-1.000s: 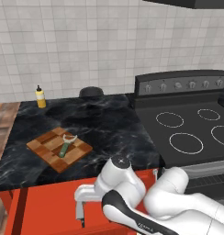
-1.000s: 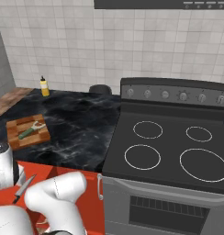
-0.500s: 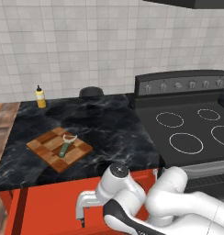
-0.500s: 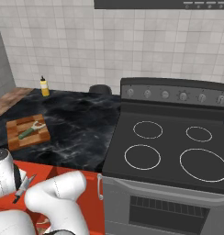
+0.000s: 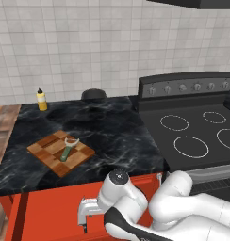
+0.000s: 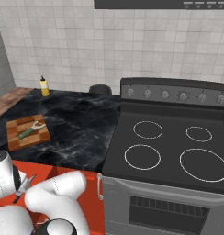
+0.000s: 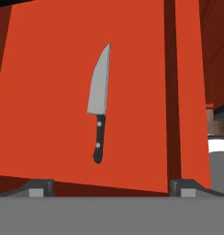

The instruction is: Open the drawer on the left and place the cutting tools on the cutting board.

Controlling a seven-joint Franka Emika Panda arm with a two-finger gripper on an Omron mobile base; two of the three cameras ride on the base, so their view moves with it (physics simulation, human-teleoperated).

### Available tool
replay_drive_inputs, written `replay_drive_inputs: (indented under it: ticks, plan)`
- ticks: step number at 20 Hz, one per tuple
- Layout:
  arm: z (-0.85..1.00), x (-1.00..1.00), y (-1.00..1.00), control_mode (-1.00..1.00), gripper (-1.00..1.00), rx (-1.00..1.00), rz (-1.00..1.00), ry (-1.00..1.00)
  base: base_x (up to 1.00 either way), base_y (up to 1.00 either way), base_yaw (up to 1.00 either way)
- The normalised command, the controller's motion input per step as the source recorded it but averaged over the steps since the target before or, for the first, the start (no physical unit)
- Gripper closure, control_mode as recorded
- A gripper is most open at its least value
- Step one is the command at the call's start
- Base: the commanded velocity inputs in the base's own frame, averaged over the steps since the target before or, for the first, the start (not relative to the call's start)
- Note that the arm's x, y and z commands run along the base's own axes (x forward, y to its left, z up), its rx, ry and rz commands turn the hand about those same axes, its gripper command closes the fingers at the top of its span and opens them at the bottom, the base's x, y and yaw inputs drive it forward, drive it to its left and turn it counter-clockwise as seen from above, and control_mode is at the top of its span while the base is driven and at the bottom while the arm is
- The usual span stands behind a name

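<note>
Arm pose: the white arm with dark joints was folded low in front of the counter, its wrist bent down over the open red-orange drawer point(image 7: 49, 92); the two-finger gripper point(image 5: 84, 226) was pointed downward.
Gripper state: the jaws were spread to their widest and nothing was held; in the hand view the two dark fingertips point(image 7: 40, 187) were set well apart, either side of the knife.
Knife: the small knife with dark handle and silver blade point(image 7: 100, 103) was lain flat on the drawer floor, below the gripper and untouched, blade pointing away from the hand; its tip was also seen beside the arm in the right base view point(image 6: 23, 187).
Board: the square checkered wooden cutting board point(image 5: 48, 157) was placed at the left of the black marbled counter point(image 5: 112, 132).
Peeler: the green-handled Y-shaped peeler with pale head point(image 5: 68, 148) was lain on the board.
Surface and room: a yellow bottle with dark cap point(image 5: 41, 100) and a dark round object point(image 5: 94, 94) were stood by the pale tiled wall point(image 5: 88, 47); a black stove with four ring burners point(image 5: 197, 136) was set at the right.
Hard to make out: the drawer's handle was hidden by the arm; the dark round object could not be identified.
</note>
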Motion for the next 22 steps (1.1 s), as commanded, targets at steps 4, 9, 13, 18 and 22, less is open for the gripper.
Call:
replay_drive_inputs:
  ticks: [4, 9, 13, 18, 22]
  plan:
    - [-0.31, 0.00, 0.06, -1.00, -1.00, 0.00, 0.00, 0.08, 0.00, 0.00, 0.00]
    - [-0.42, 0.02, 0.16, -1.00, -1.00, -0.02, 0.00, 0.07, 0.00, 0.00, 0.00]
    - [-0.24, 0.00, 0.22, -1.00, -1.00, -0.01, 0.00, 0.03, 0.00, 0.00, 0.00]
    - [-0.13, 0.06, 0.19, -1.00, -1.00, -0.05, 0.00, 0.00, 0.00, 0.00, 0.00]
    - [-0.23, 0.27, 0.07, -1.00, -1.00, -0.07, 0.00, 0.00, 0.00, 0.00, 0.00]
